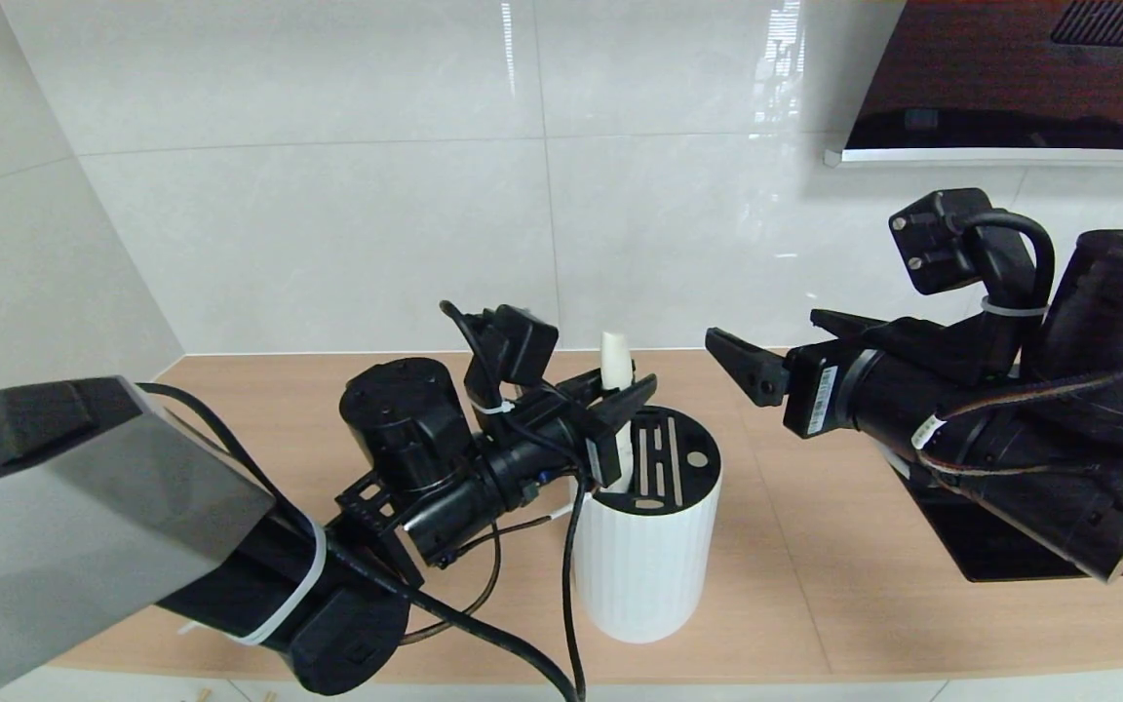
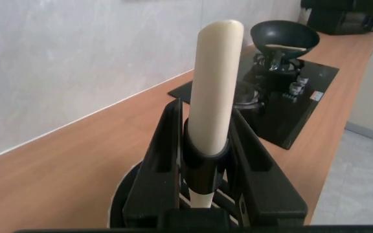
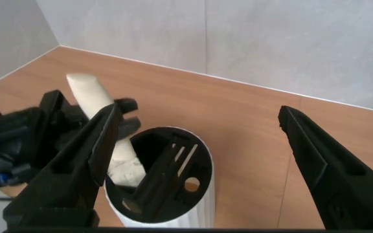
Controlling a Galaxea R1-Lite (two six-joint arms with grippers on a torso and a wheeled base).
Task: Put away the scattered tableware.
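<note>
Left jaws around smooth cream handle [image 2: 215,84]

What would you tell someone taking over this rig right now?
Left end effector: shut on the handle of the cream-handled utensil, just above the white holder on the counter.
Right end effector: open, holding nothing, in the air to the holder's right.
Done: the utensil's lower end is inside an opening in the holder's black top, with the handle tilted.
Left: probably let go and pull the left arm back. The lower end is hidden, so how deep it sits is unclear.
</note>
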